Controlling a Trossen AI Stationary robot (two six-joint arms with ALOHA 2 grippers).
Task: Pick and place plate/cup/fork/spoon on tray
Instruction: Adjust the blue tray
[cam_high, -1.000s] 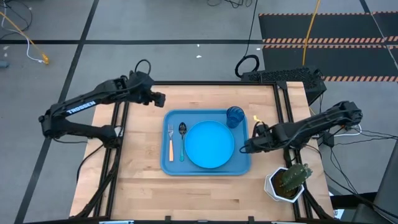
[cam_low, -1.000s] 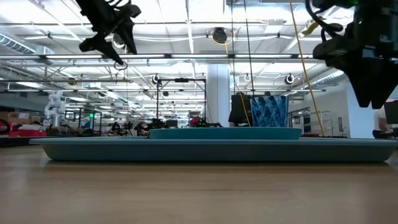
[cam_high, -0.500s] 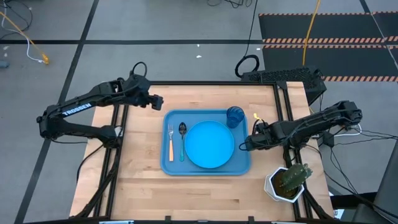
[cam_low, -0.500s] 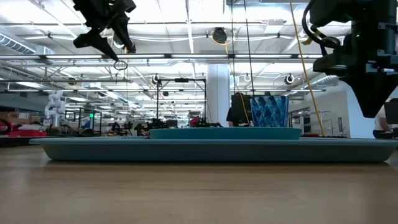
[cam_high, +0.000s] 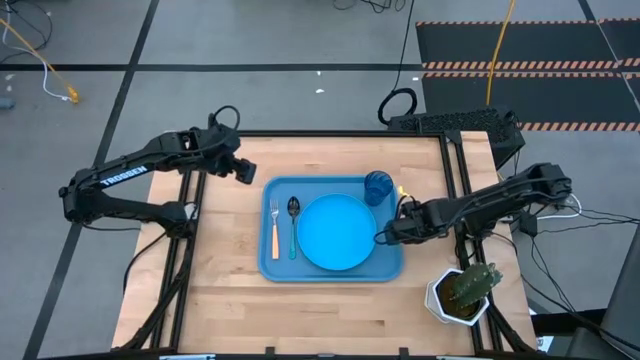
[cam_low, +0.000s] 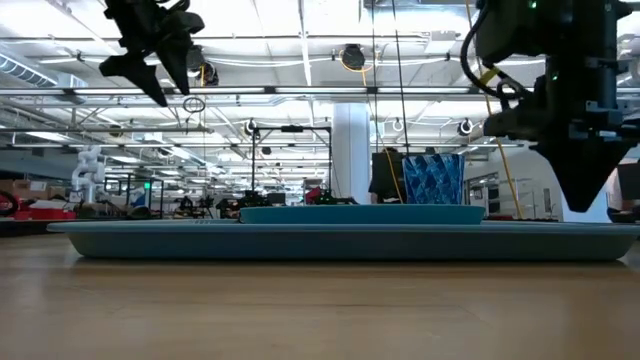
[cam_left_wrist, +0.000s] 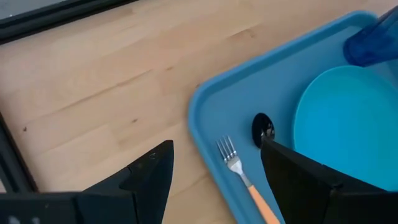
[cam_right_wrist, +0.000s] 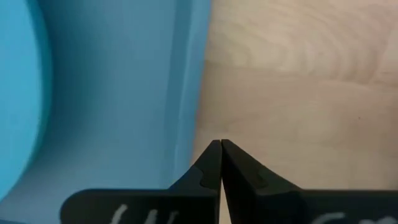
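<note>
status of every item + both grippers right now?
plate: flat on the tray
cup: upright in a tray corner, beside the plate
fork: flat on the tray, beside the spoon
spoon: flat on the tray, between fork and plate
tray: flat on the table
cactus pot: upright, off the tray
left gripper: open, empty
right gripper: shut, empty, at the tray's rim

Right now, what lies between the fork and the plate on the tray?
The spoon, seen in the high view: fork, spoon, plate, side by side inside the tray.
</note>
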